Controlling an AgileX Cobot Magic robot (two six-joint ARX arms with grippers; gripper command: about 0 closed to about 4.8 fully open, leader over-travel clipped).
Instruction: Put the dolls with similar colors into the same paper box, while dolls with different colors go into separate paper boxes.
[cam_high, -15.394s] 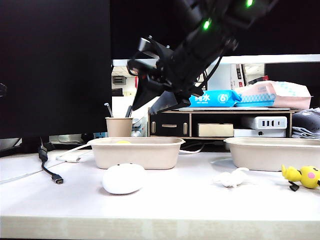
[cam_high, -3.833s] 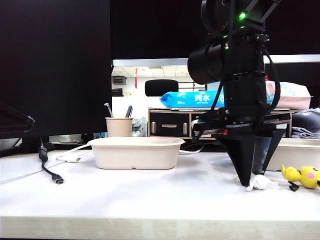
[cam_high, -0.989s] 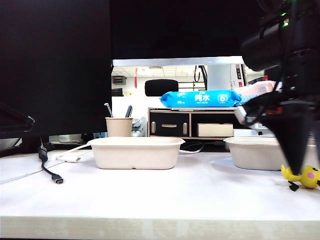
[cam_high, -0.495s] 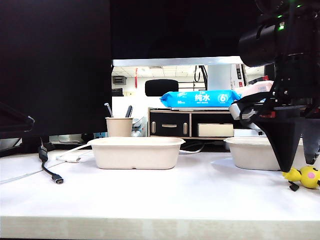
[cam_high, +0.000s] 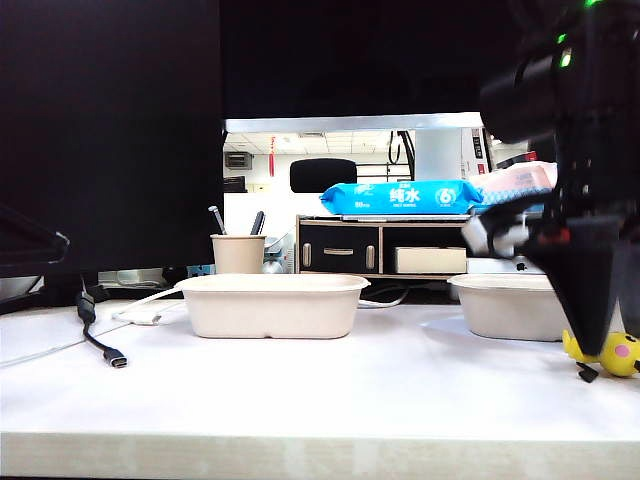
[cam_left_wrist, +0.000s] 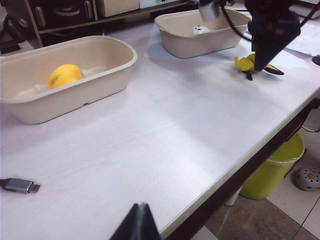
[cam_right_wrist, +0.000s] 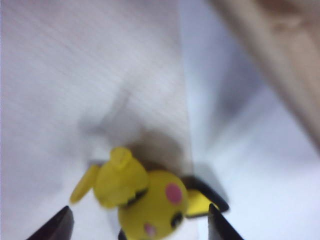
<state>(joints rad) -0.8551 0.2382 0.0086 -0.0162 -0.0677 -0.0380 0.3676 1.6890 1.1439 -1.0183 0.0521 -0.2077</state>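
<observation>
My right gripper (cam_right_wrist: 139, 226) is open, pointing down, with its fingertips (cam_right_wrist: 61, 223) on either side of the yellow figure with pink cheeks (cam_right_wrist: 146, 196), which lies on the table. From the exterior view the same gripper (cam_high: 591, 343) hangs just left of that figure (cam_high: 618, 353), in front of the right paper box (cam_high: 503, 307). This box (cam_left_wrist: 176, 44) holds a white doll (cam_left_wrist: 200, 30). The left paper box (cam_left_wrist: 120, 49) holds a yellow fruit (cam_left_wrist: 64, 75). My left gripper (cam_left_wrist: 141, 206) is shut and empty, above the table's front edge.
A tan cup with pens (cam_high: 238, 252) stands behind the left box (cam_high: 270, 306). Black and white cables (cam_high: 100, 340) trail at the table's left, with a plug end (cam_left_wrist: 20, 185) near my left gripper. A shelf with blue wipes (cam_high: 400, 197) is behind. A yellow bin (cam_left_wrist: 274, 170) sits below the table edge.
The right gripper swayed slightly left and back over the yellow figure, jaws equally wide. Since the oldest frames, both white dolls have gone from the table top.
</observation>
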